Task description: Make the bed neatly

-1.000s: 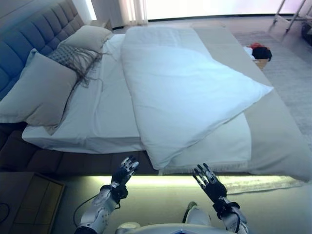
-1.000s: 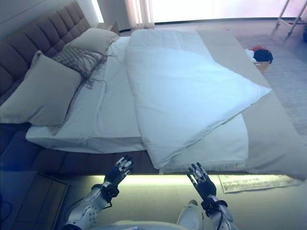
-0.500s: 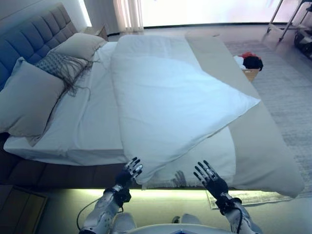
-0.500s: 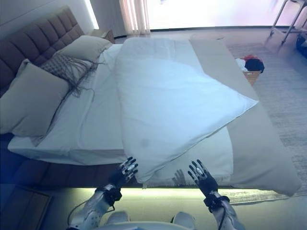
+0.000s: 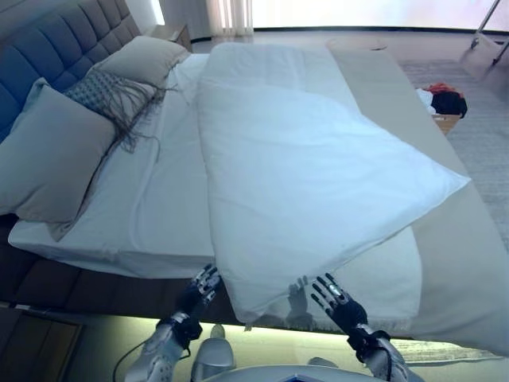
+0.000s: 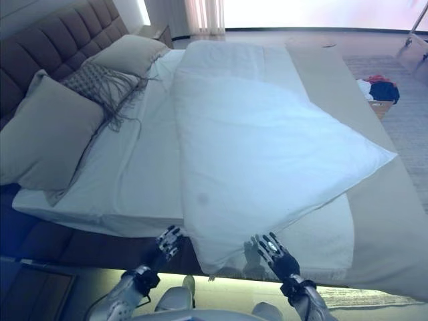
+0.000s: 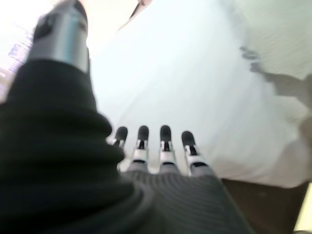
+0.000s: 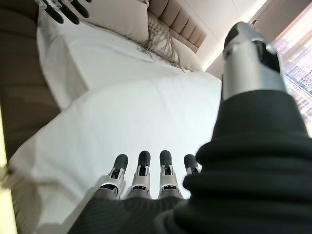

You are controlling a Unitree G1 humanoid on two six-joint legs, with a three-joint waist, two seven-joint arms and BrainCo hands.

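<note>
A white duvet (image 5: 310, 167) lies skewed across the bed, its near corner hanging over the bed's near edge and another corner pointing right. The white sheet (image 5: 159, 199) is bare on the left part. My left hand (image 5: 197, 292) is open, fingers straight, just left of the hanging corner. My right hand (image 5: 336, 302) is open too, fingers spread just below the duvet's near edge. Neither hand holds cloth. The wrist views show straight fingers (image 7: 165, 141) and straight fingers (image 8: 144, 170) in front of the white duvet (image 8: 141, 112).
Two beige pillows (image 5: 48, 155) and a fringed cushion (image 5: 107, 94) lie against the padded headboard (image 5: 48, 56). A beige bed runner (image 5: 445, 239) covers the foot end on the right. A small box with dark and red items (image 5: 445, 103) sits on the carpet beyond.
The camera has come closer to the bed. Both hands have moved forward to the duvet's hanging near corner, still open.
</note>
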